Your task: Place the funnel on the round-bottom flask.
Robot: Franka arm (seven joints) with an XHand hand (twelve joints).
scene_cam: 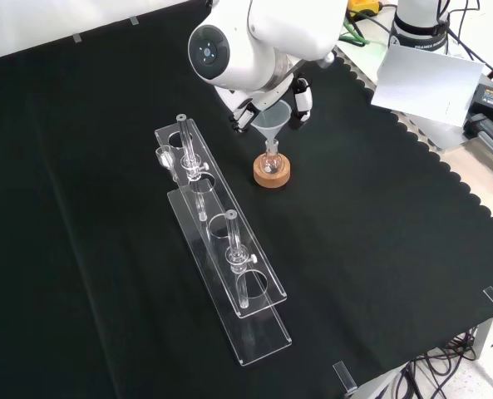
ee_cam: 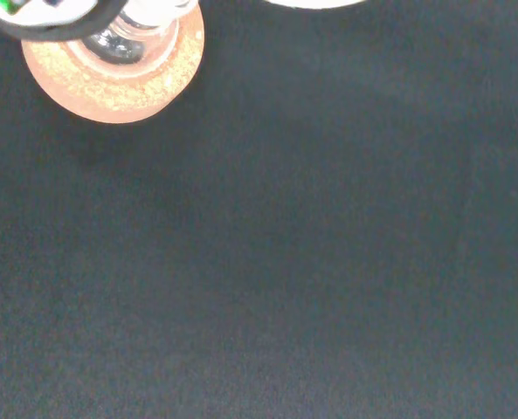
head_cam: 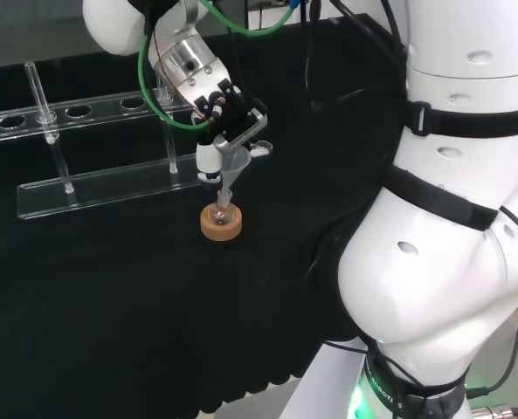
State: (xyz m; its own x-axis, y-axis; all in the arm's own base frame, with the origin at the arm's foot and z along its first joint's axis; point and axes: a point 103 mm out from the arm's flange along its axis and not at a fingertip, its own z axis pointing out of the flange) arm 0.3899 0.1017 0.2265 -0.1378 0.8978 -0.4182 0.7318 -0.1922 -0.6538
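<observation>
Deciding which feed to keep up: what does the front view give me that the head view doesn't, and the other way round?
Front view: the whole clear rack end to end, tubes standing in it, and the cloth's scalloped edge.

Head view: the hand unobstructed, fingers open on either side of the funnel's rim; in front, a white link partly covers it.

Both: the funnel's stem at the flask's neck, on its cork ring.

A: Cork ring (scene_cam: pixel 272 172) tan and speckled; funnel (scene_cam: pixel 270 123) above it clear; flask (head_cam: pixel 222 212) on it clear.
B: Noted. Desk cloth (scene_cam: pixel 379 233) plain black; rack (scene_cam: pixel 229 258) beside the ring clear; hand (head_cam: pixel 232 122) black and white.
</observation>
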